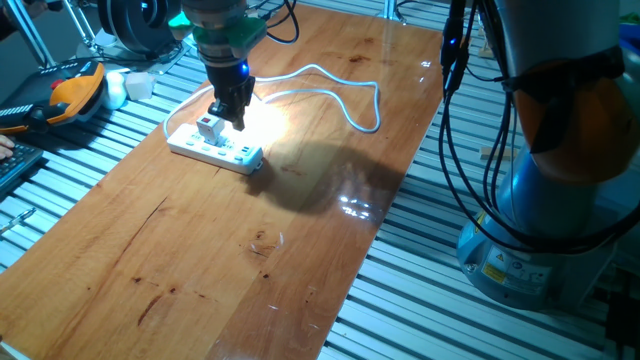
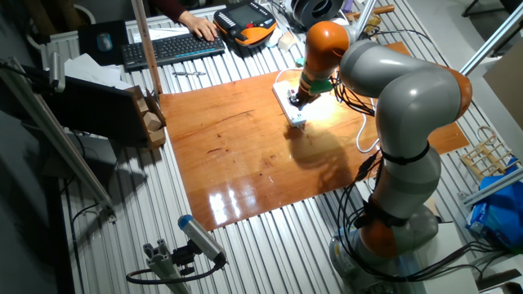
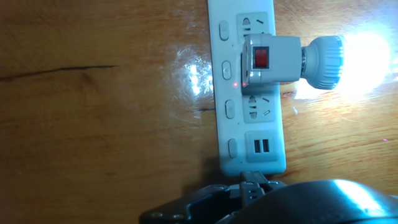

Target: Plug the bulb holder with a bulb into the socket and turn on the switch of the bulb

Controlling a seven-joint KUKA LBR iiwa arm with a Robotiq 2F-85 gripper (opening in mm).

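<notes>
The white bulb holder point(image 3: 273, 60) is plugged into the socket point(image 3: 247, 134), a long white power strip lying on the wooden table. Its red switch point(image 3: 262, 58) faces up on the square face. The bulb point(image 3: 364, 55) points right and glows brightly, lighting the table. In one fixed view the holder point(image 1: 209, 128) stands on the strip point(image 1: 222, 150). My gripper point(image 1: 234, 117) hovers just above it, beside the holder. In the hand view its fingertips point(image 3: 251, 182) meet, empty, above the strip's USB end. The gripper point(image 2: 296, 99) also shows in the other fixed view.
The strip's white cable point(image 1: 345, 98) loops across the table behind it. An orange teach pendant point(image 1: 76, 93) and a white cup point(image 1: 139, 85) lie off the table's far left. A keyboard point(image 2: 172, 49) with a person's hand is beyond the table. The arm's base point(image 1: 545, 230) stands at the right.
</notes>
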